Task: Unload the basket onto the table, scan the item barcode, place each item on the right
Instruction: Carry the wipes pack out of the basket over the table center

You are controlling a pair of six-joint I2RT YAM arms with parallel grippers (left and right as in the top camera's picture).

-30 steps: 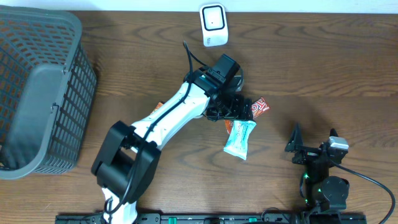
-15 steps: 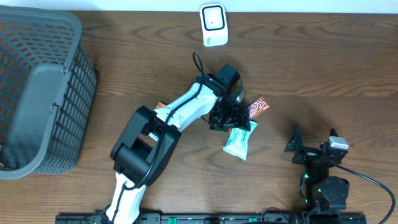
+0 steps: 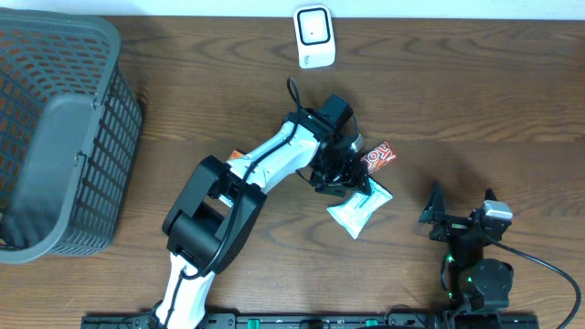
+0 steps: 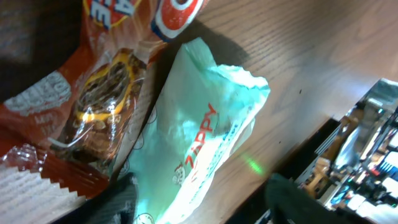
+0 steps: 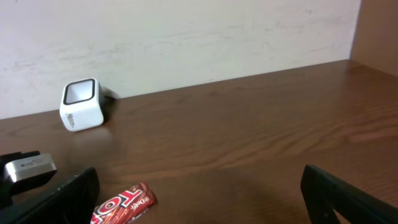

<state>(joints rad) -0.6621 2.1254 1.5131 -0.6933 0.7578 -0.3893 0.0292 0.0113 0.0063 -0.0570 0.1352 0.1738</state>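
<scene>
The scan is looking barely begun. By the table's near right corner the right gripper point(image 3: 433, 208) is sitting wide open and empty. Mid-table, the mint-green packet point(image 3: 359, 208) is lying just nearer than a red candy bar point(image 3: 379, 157). At the far edge the white scanner point(image 3: 313, 35) is waiting with nothing facing it. The left gripper point(image 4: 202, 202) is straddling the packet with its jaws partly open; one finger point(image 4: 121, 198) is seemingly touching the wrapper and the other is standing clear.

A mock shop checkout, staged rather than a real store: a bare wooden table point(image 3: 475, 100) against a plain white wall point(image 5: 186, 37) carries a small white barcode scanner point(image 3: 313, 35), a grey shopping basket point(image 3: 121, 110) and wrapped snacks point(image 3: 358, 208).
</scene>
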